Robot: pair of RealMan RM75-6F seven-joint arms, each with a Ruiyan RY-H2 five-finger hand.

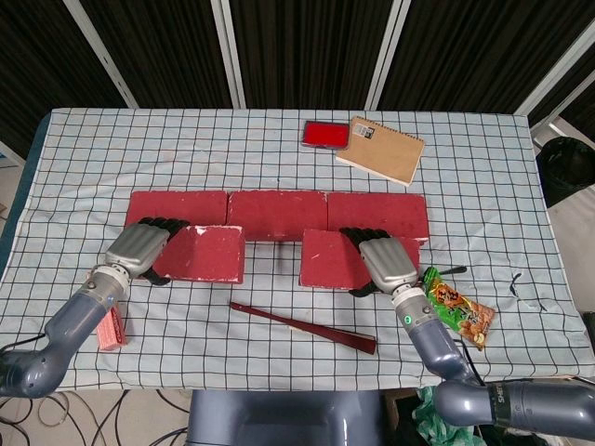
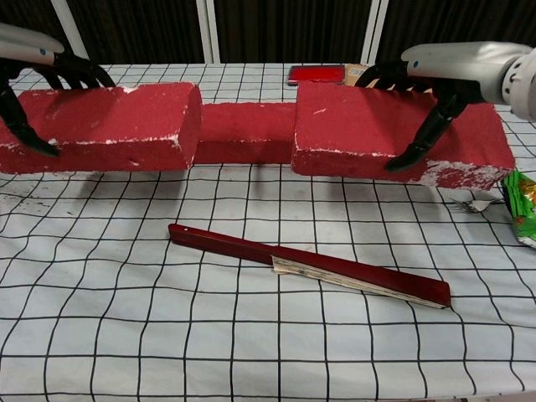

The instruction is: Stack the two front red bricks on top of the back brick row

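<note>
Both hands hold a red brick up off the checked table, in front of the back brick row.

The left hand grips the left brick, fingers wrapped over its far edge and thumb on the near face; the right hand grips the right brick the same way. The back brick row lies at 12 o'clock from both bricks, partly hidden behind them in the chest view. A folded red fan lies at 6 o'clock, a snack packet at 3 o'clock.
</note>
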